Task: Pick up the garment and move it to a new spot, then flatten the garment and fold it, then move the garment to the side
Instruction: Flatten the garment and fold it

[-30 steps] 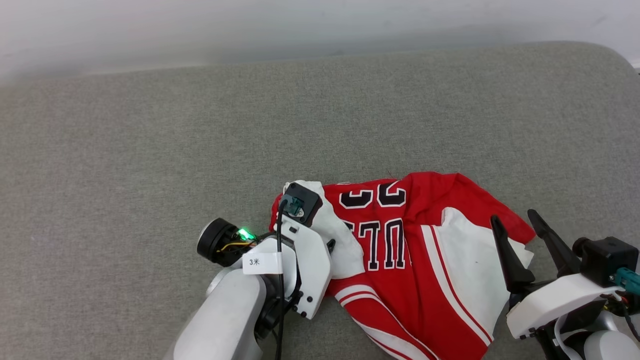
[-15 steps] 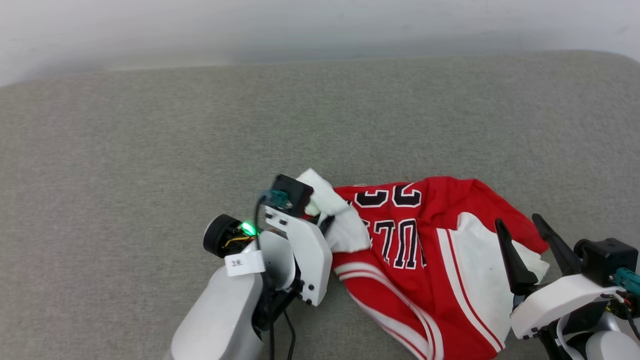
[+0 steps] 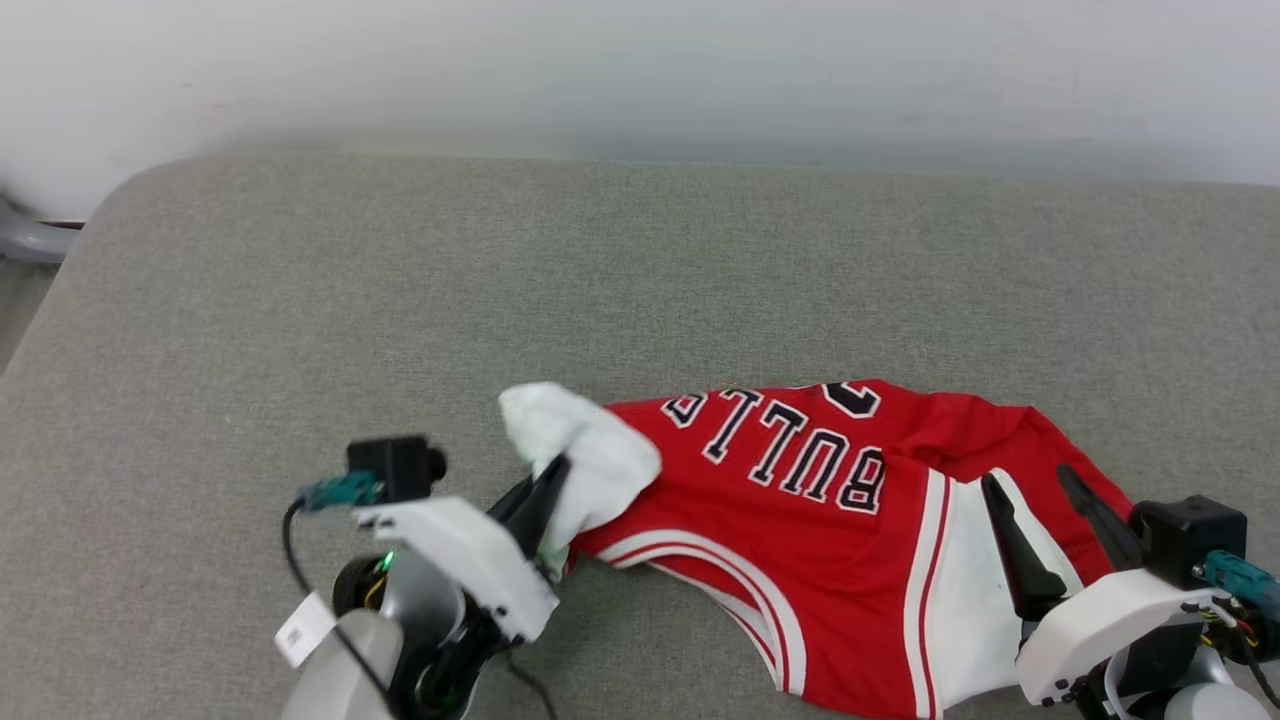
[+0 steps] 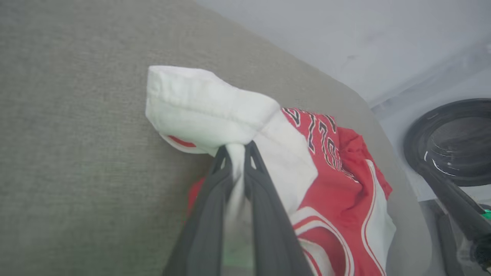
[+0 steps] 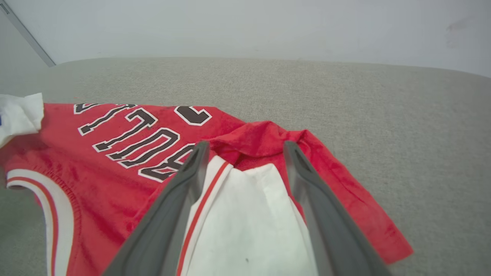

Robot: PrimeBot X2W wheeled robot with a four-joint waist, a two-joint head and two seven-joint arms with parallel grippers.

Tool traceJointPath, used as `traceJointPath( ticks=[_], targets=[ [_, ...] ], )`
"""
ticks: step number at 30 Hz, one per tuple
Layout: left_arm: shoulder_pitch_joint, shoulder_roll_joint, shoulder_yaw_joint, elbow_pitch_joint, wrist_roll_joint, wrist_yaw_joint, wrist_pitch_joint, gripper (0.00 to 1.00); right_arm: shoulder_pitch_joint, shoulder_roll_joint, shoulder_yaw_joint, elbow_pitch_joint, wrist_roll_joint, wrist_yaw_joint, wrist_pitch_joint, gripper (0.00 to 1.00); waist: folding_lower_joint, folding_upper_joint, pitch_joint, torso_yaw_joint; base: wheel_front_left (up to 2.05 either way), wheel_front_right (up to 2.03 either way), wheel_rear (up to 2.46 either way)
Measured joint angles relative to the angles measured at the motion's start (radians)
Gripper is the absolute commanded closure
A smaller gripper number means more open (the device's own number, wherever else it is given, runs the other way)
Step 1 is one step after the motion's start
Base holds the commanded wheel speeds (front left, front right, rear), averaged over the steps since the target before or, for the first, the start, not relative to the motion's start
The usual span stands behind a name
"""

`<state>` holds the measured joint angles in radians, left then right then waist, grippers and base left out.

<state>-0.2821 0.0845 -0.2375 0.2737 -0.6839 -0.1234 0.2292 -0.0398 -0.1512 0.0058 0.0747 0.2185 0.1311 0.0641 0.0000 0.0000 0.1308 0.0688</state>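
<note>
Grey fabric surface [image 3: 700, 280] bears the garment [image 3: 800, 530]; pale wall [image 3: 640, 70] behind.

The garment [image 3: 800, 540] lies on the padded surface [image 3: 300, 300] toward 5 o'clock in the head view. The left gripper [image 3: 562, 468], at 7 o'clock, grips its left-end sleeve [image 3: 590, 445]. The right gripper [image 3: 1028, 478], at 4 o'clock, stands over its right end. A wall [image 3: 640, 70] lies behind at 12 o'clock.

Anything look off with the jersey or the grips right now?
Yes. The jersey lies crumpled, its lettering upside down and slanted, with red fabric rucked up by the open right gripper. The left gripper has its jaws shut on just the bunched white sleeve. I see no tears.
</note>
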Motion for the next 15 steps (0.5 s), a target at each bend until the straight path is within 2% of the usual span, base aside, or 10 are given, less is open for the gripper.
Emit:
traceJointPath(
  ticks=[2,5,6,7,9,15],
  targets=[
    [0.038,0.029,0.009,0.074,-0.039,-0.005,-0.054,1.00,0.000,0.004,0.002,0.006,0.000,0.000,0.005,0.00,0.0000,0.0000,0.005,0.006,0.00,0.00,0.00],
    [0.052,0.051,0.010,0.129,-0.039,-0.006,-0.100,1.00,0.001,0.005,0.004,0.009,-0.004,0.000,0.007,0.00,0.0000,0.0000,0.006,0.008,0.00,0.00,0.00],
    [0.056,0.055,0.015,0.157,-0.042,-0.006,-0.122,0.58,0.001,0.005,0.005,0.011,-0.006,0.000,0.008,0.00,0.0000,0.0000,0.006,0.009,0.00,0.00,0.00],
    [0.060,0.061,0.017,0.190,-0.039,-0.006,-0.143,0.00,0.001,0.006,0.005,0.013,-0.007,0.000,0.011,0.00,0.0001,0.0000,0.005,0.010,0.00,0.00,0.00],
    [0.063,0.074,0.016,0.253,-0.011,0.006,-0.175,0.00,0.005,0.006,0.002,0.019,-0.007,0.000,0.013,0.00,0.0001,0.0000,0.001,0.012,0.00,0.00,0.00],
    [0.037,0.128,0.019,0.377,0.128,0.158,-0.329,0.00,0.020,0.006,-0.007,0.033,-0.010,0.000,0.025,0.00,0.0000,0.0000,-0.028,0.024,0.00,0.00,0.00]
  ],
)
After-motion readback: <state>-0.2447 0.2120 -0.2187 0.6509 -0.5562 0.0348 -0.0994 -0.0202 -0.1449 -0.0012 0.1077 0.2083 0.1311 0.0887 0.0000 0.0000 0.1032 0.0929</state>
